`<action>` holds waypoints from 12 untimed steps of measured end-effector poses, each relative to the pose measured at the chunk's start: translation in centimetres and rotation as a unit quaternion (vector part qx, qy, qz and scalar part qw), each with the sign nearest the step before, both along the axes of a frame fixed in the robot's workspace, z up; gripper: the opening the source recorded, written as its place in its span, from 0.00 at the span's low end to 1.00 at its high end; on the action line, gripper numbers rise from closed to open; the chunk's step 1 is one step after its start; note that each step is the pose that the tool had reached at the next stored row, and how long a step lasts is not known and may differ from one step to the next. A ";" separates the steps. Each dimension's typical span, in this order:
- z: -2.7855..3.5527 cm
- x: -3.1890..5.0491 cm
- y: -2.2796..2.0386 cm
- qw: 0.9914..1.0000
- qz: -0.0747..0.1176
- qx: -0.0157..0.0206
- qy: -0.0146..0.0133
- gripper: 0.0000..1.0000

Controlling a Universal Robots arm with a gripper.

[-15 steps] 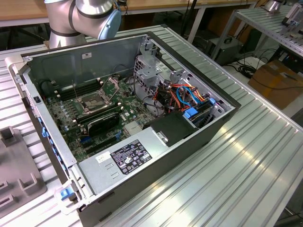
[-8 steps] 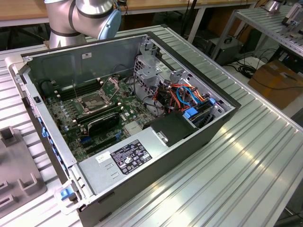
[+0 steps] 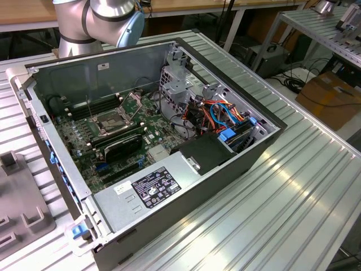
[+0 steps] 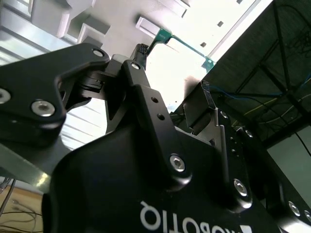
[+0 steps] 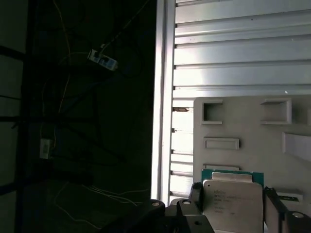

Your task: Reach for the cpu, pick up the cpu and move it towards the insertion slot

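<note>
The cpu (image 5: 232,194) is a thin square chip with a silvery face and a green rim, lying against a grey recessed tray (image 5: 243,121) in the first wrist view. My gripper (image 5: 233,209) is shut on the cpu, one dark finger at each of its side edges. In the second wrist view its green rim (image 4: 182,46) runs between the fingertips (image 4: 141,49). Whether it is lifted off the tray cannot be told. The insertion slot (image 3: 113,122), a metal-framed socket with a dark centre, sits on the motherboard inside the open case.
The open computer case (image 3: 237,169) lies on a ribbed metal table (image 3: 293,192). A grey power-supply box (image 3: 144,189) is at its near end, with a drive cage and cables (image 3: 225,121) towards the exterior view's right. The arm (image 3: 96,20) stands behind the case. The grey tray (image 3: 22,220) lies at the exterior view's left.
</note>
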State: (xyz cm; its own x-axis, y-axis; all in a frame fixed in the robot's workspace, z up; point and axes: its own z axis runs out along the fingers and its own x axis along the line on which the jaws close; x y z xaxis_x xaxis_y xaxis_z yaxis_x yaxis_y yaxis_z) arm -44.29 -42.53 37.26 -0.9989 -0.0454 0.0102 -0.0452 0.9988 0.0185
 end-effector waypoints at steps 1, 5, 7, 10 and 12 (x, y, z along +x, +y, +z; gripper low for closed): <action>0.15 0.00 0.00 1.000 0.000 0.000 0.000 0.55; 0.64 0.00 0.00 1.000 0.000 0.000 0.000 0.55; 1.06 0.00 0.00 1.000 0.000 0.000 0.000 0.55; 1.46 0.00 0.00 1.000 0.000 0.000 0.000 0.55; 1.88 0.00 0.00 1.000 0.000 0.000 0.000 0.55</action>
